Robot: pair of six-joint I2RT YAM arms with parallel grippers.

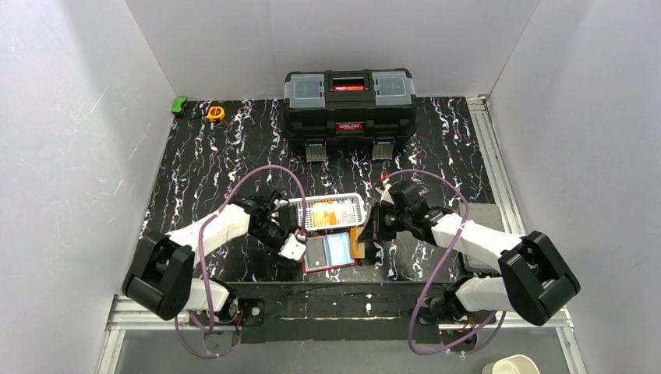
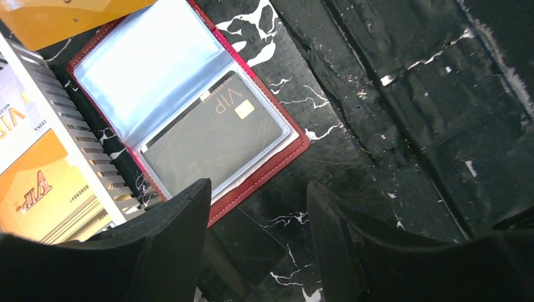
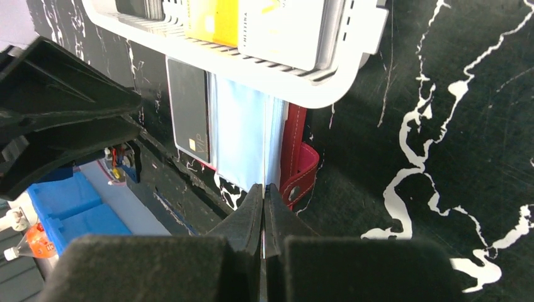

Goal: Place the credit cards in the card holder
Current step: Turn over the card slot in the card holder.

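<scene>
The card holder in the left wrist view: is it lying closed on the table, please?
No, the card holder lies spread open, with a dark VIP card showing inside it.

A robotics lab test booth: plain white walls enclose a black marbled counter edged by aluminium rails, with a left arm and a right arm bolted on.

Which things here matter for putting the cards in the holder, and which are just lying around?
For the job: red card holder, dark VIP card in it, orange card, cards in the white basket.
Lying about: black toolbox, yellow tape measure, green object.
</scene>
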